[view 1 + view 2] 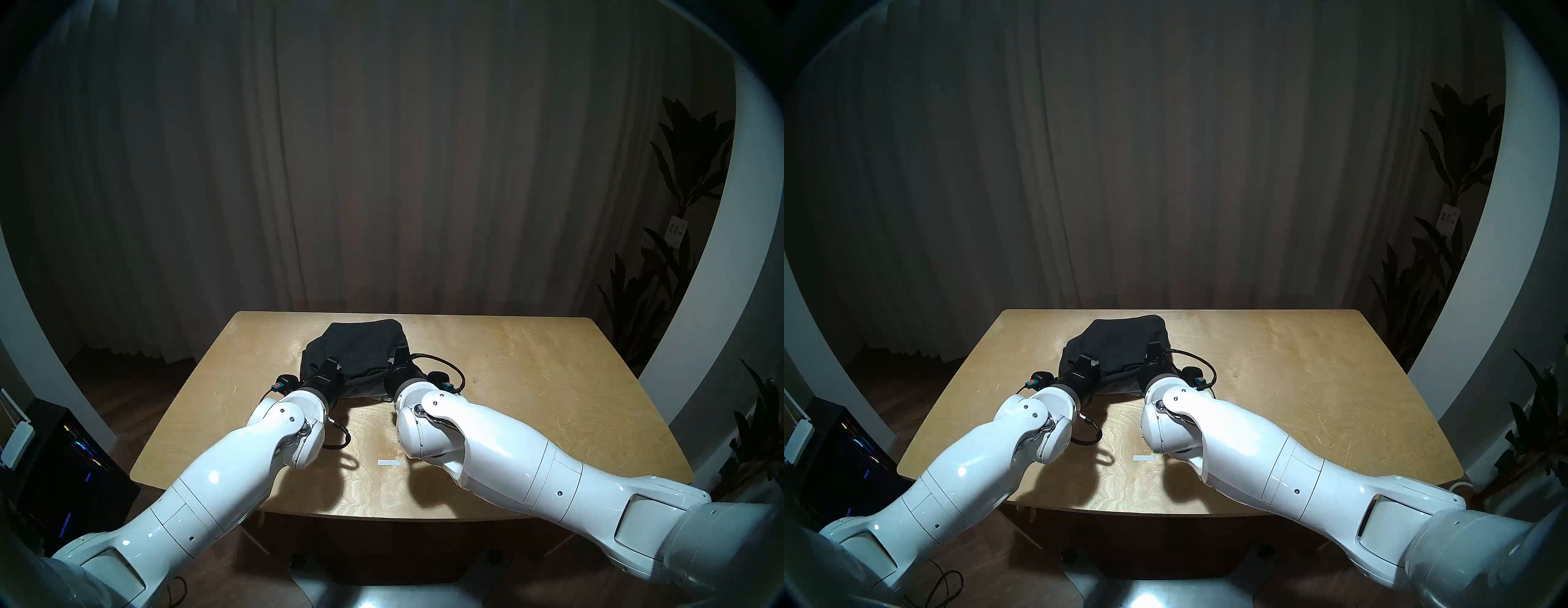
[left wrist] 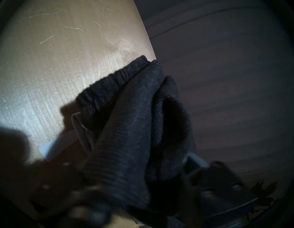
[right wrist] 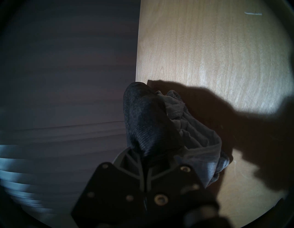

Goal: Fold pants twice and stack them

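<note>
Black shorts (image 1: 360, 352) held near the bench's (image 1: 551, 382) far edge.
Right gripper (image 3: 152, 152) clamps black and grey shorts (image 3: 198, 143); left gripper's (image 2: 143, 183) grip unclear; bare bench around.

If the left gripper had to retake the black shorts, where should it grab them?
Probably the ribbed waistband of the black shorts, coming from the robot's left: it lies as a thick exposed ridge on the table, easier to pinch than flat cloth.

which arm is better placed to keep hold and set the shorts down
Right, probably. The right gripper is shut on the black shorts, with grey shorts bunched beside it. The left gripper has cloth between its fingers, but the blurred view doesn't show whether it grips.
</note>
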Controlling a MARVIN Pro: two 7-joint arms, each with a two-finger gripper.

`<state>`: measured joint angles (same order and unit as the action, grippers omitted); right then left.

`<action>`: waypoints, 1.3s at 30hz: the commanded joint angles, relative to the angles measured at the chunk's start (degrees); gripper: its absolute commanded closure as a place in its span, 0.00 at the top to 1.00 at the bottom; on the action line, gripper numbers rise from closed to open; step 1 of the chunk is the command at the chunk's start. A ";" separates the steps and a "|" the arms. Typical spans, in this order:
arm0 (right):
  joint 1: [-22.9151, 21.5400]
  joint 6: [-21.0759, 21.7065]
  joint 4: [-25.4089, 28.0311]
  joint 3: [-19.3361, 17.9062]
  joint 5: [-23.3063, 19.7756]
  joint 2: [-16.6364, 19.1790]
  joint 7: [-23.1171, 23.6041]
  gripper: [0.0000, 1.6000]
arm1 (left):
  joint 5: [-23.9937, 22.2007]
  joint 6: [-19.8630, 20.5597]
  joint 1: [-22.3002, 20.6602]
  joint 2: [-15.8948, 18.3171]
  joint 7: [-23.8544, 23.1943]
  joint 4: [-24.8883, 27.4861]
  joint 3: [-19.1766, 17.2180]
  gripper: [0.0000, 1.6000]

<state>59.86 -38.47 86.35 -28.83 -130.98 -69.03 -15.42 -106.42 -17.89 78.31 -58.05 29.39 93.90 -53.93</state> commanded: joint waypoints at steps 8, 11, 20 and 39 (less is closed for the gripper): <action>1.86 0.34 3.91 -0.10 -0.47 2.69 0.21 1.00 | 0.26 -2.92 1.78 1.41 1.75 5.42 -1.35 1.00; 2.29 0.35 5.15 0.02 -0.40 3.49 0.03 1.00 | 0.38 -3.37 2.59 2.10 2.17 6.73 -1.49 1.00; 5.24 0.32 12.37 1.21 -0.09 8.78 -1.82 1.00 | 0.25 -7.26 6.98 5.77 4.54 12.50 -4.42 1.00; 3.21 -0.58 20.75 -9.12 7.84 24.08 -0.36 1.00 | 3.84 -10.90 9.55 13.70 3.63 18.24 -11.40 1.00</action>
<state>66.52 -40.48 106.32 -33.49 -126.88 -51.01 -16.72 -104.89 -28.49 89.15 -47.71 34.09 110.87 -62.98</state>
